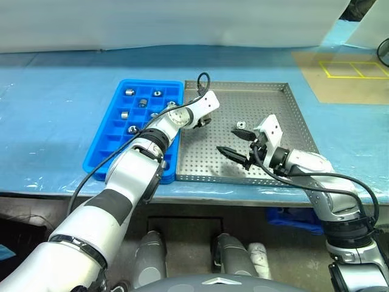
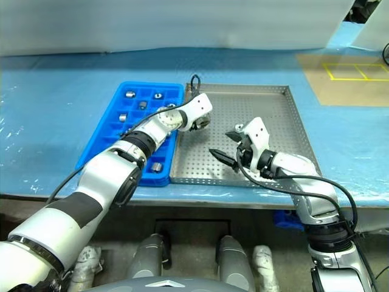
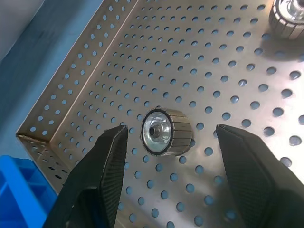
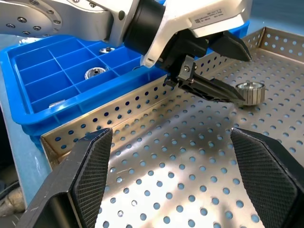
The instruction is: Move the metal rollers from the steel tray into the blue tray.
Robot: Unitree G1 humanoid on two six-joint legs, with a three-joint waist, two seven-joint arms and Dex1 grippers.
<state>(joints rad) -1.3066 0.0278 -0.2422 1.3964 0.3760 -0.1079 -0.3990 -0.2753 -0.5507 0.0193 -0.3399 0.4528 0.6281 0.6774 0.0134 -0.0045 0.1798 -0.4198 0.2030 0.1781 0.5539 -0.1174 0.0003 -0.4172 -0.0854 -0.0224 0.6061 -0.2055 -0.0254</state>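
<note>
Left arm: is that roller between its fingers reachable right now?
Probably yes. The roller stands on its end on the steel tray, between the open left gripper's fingers, with nothing between them.

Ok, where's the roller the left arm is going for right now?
In the left wrist view the roller stands on its end on the steel tray, between the left gripper's open jaws, near the corner beside the blue tray.

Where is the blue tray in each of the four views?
Left eye view: blue tray, left of the steel tray.
Right eye view: also left of it.
Left wrist view: past the steel tray's corner.
Right wrist view: behind the steel tray's wall.
Shared landmark: that perforated wall.
</note>
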